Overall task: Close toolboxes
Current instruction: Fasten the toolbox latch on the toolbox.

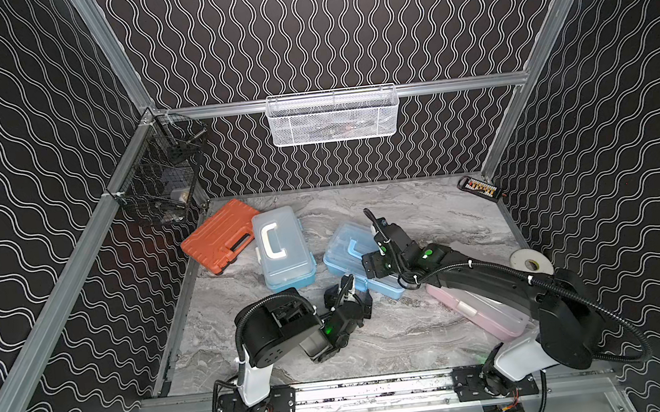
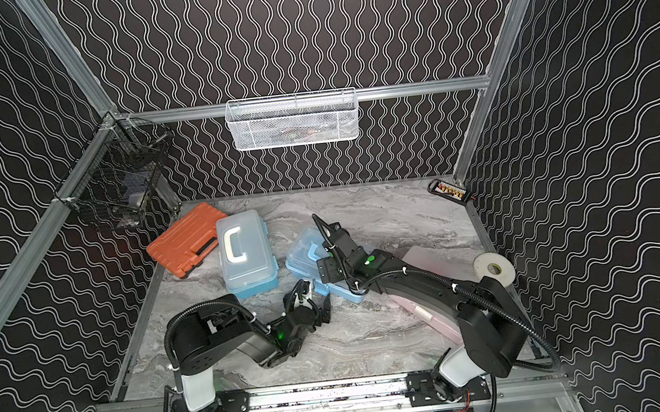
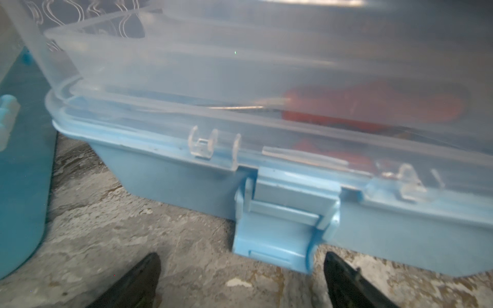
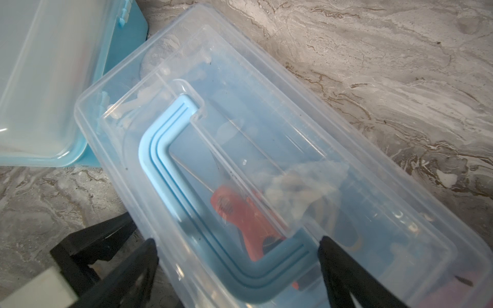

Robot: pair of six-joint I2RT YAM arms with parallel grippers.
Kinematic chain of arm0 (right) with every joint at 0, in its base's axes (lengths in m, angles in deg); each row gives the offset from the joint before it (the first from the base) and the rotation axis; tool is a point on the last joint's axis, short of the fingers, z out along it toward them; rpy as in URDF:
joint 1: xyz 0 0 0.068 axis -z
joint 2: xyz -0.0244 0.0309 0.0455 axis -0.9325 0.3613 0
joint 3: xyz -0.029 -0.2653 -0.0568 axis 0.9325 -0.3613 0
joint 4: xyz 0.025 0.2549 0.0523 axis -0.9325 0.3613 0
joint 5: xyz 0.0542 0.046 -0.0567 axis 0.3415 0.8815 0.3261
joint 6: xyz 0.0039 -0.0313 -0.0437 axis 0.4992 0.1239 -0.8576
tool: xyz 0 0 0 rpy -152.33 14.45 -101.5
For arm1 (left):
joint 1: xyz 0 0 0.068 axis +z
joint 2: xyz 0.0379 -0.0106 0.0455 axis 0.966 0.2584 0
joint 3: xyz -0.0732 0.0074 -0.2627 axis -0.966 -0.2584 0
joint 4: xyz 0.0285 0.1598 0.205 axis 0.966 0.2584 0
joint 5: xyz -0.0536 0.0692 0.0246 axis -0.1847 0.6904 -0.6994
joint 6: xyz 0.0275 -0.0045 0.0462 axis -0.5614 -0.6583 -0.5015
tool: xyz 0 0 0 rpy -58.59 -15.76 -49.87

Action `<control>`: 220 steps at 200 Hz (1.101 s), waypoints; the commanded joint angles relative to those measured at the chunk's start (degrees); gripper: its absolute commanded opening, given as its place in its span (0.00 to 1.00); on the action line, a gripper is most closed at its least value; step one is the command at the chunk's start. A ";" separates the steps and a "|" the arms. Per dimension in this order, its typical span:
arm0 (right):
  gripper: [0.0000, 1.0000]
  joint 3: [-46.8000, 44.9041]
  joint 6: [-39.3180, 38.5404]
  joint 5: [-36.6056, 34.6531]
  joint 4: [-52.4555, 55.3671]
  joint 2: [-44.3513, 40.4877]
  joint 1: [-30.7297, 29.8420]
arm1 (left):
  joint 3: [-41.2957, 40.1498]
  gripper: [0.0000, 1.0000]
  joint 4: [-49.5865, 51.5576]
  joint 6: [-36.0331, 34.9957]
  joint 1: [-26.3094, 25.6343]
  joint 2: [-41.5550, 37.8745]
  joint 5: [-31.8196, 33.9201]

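Observation:
Three toolboxes lie on the marble table. The white-handled blue toolbox (image 1: 283, 258) is at the back left with its lid down. In the middle lies the blue-handled toolbox (image 1: 345, 247) (image 4: 266, 149), clear lid down over an orange-handled tool. Its blue latch (image 3: 280, 226) hangs loose at the front. My left gripper (image 3: 241, 256) (image 1: 350, 292) is open just before that latch, fingertips on either side of it. Over this lid my right gripper (image 4: 237, 240) (image 1: 372, 269) hangs open, straddling the blue handle (image 4: 165, 170). The pink toolbox (image 1: 485, 312) is mostly hidden under the right arm.
A flat orange case (image 1: 218, 235) lies at the back left beside the white-handled box. A tape roll (image 1: 530, 263) sits by the right wall, a small black strip (image 1: 481, 189) in the far right corner. A white mesh basket (image 1: 333, 117) and a black wire basket (image 1: 166, 178) hang on the walls.

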 commanded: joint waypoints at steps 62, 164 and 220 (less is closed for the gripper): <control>0.95 -1.58 3.72 7.28 17.40 1.41 0.50 | 6.60 0.99 11.09 3.96 -0.37 0.90 10.01; 0.95 -1.23 4.01 7.49 16.96 2.17 0.55 | 3.38 0.99 23.81 7.27 -0.79 -10.09 19.80; 0.95 -0.81 3.93 7.92 16.79 2.30 0.55 | 4.57 0.99 22.47 0.60 -1.32 -11.82 20.26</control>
